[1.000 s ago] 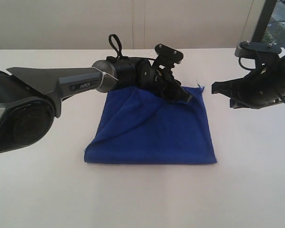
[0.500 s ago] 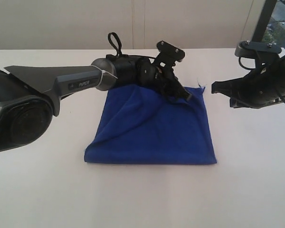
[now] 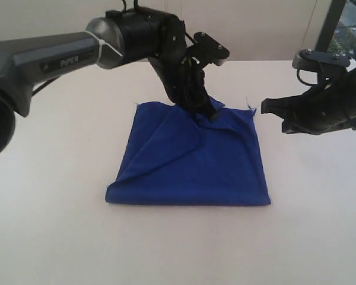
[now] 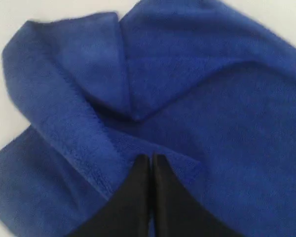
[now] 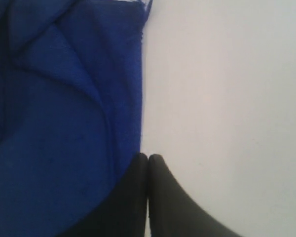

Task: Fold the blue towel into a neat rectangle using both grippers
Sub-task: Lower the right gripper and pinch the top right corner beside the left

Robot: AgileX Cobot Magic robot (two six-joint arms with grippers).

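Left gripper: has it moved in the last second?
Yes. The left gripper swung up from lying low to pointing down at the blue towel's far edge.

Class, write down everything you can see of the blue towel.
The blue towel is plain, deep-blue, fuzzy cloth, folded to a rough square on the white table. Loose threads show at its far right corner. Diagonal creases run from its far edge, where the left gripper, jaws shut, seems to pinch a raised fold.
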